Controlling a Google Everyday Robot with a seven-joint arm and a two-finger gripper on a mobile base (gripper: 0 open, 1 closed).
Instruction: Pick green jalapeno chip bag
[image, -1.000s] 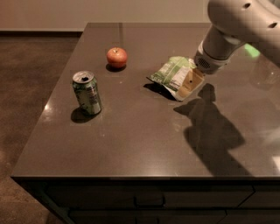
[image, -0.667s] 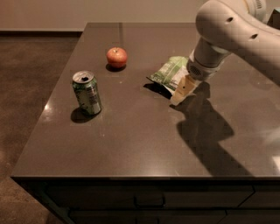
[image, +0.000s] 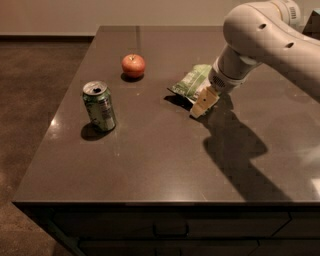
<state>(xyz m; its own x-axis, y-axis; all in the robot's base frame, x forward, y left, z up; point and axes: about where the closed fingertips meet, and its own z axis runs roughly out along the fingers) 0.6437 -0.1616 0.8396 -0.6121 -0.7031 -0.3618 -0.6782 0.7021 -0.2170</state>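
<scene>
The dark counter takes up most of what I see, and nothing lying on it has shifted over the last second. The big pale arm is what has changed: it has swung in from the right and dropped lower, so more of its bulk now hangs over the far right part of the top, throwing a broad shadow toward the near edge. To me that reads as the reach closing in, with the pick itself not yet made.

The green soda can stands upright well off to the left. The green jalapeno chip bag lies flat, right of centre and toward the far side. The red apple sits near the bag's left.

The gripper has slid left and down to the bag's near right corner, touching it or just beside it. Whether it has closed on the foil I cannot tell.
</scene>
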